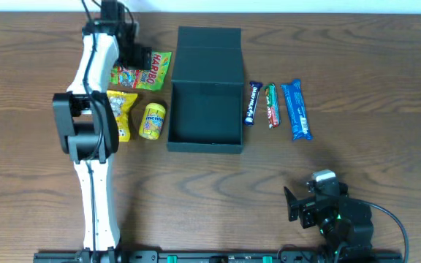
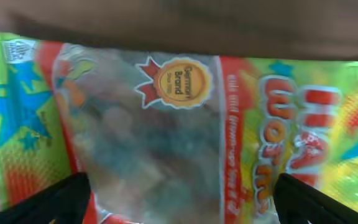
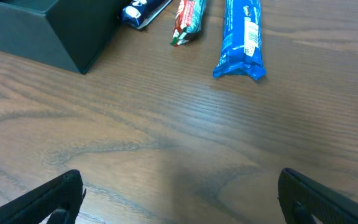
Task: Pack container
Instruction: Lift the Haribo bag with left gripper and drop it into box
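Left end effector (image 2: 179, 202) spread open above gummy bag (image 2: 166, 118); right end effector (image 3: 179, 199) released; container (image 1: 205, 145) empty, 0 packed.

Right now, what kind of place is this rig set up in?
Probably a lab or data-collection bench, not a home: a wood-grain table, a left arm and right arm mounted at its near edge, and snack packets laid out neatly either side of an open container.

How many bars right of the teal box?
3, side by side: dark-blue wrapped bar nearest the dark teal square container, slim red-green bar in the middle, long bright-blue bar outermost. None seem hidden.
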`<state>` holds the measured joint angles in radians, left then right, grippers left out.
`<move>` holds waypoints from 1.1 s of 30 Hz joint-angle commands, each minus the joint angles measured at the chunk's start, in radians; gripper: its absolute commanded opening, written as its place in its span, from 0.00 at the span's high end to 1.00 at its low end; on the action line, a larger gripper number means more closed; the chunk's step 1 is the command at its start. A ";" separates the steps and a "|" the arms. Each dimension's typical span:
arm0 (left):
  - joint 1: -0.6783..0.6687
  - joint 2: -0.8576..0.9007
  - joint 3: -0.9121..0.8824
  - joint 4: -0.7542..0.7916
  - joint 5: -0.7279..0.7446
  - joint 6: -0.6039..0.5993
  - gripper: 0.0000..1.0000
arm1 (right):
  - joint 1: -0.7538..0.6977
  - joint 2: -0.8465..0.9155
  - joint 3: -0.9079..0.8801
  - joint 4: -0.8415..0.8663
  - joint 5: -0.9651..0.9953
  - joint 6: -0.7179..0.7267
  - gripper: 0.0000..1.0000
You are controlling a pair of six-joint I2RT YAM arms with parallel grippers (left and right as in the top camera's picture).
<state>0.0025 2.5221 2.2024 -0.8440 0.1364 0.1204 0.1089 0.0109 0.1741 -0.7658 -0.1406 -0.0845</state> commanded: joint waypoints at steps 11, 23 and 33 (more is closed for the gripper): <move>-0.003 0.071 -0.001 -0.024 0.017 0.022 0.93 | 0.006 -0.005 -0.004 -0.003 0.002 -0.006 0.01; -0.004 0.013 0.123 -0.081 0.013 0.021 0.94 | 0.006 -0.005 -0.004 -0.003 0.002 -0.006 0.01; -0.085 -0.188 0.334 -0.217 0.013 -0.085 0.94 | 0.006 -0.005 -0.004 -0.003 0.002 -0.006 0.01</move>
<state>-0.0364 2.4432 2.4901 -1.0283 0.1493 0.1043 0.1089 0.0109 0.1741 -0.7654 -0.1406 -0.0845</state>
